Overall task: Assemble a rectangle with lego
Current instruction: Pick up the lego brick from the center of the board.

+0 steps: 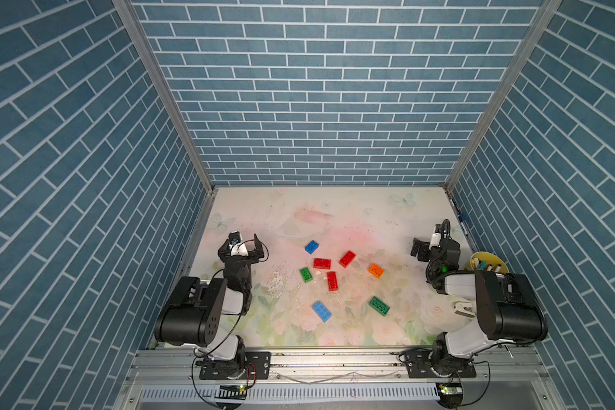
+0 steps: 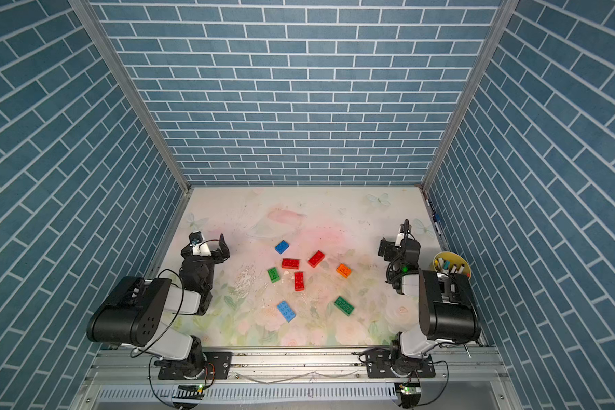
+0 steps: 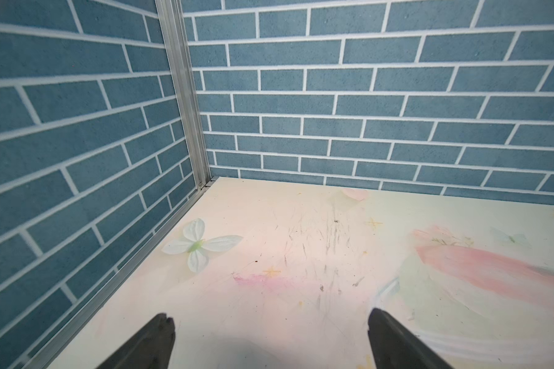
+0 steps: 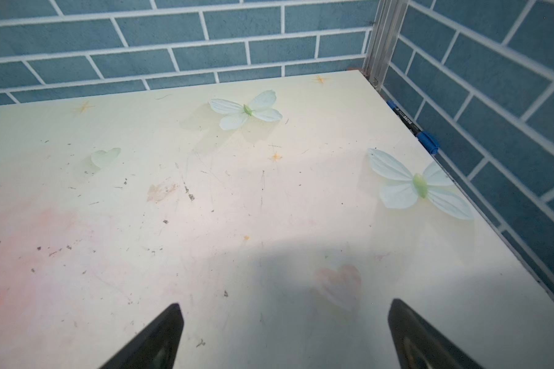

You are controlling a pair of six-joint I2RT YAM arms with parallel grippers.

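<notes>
We saw the lego (image 1: 332, 281) as 8 loose bricks lying apart on the middle of the table (image 1: 352, 213) in both top views: a blue brick (image 1: 311, 246) uppermost, 3 red bricks (image 1: 322, 263) clustered just below it, a small green brick (image 1: 305, 274) left of them, an orange brick (image 1: 376, 270) to their right, and a light blue brick (image 1: 321, 311) and a larger green brick (image 1: 379, 306) lower down. The left gripper (image 3: 271, 316) sat at mid-left and the right gripper (image 4: 286, 306) at mid-right, both well apart from the bricks, each with jaws spread wide and holding nothing.
</notes>
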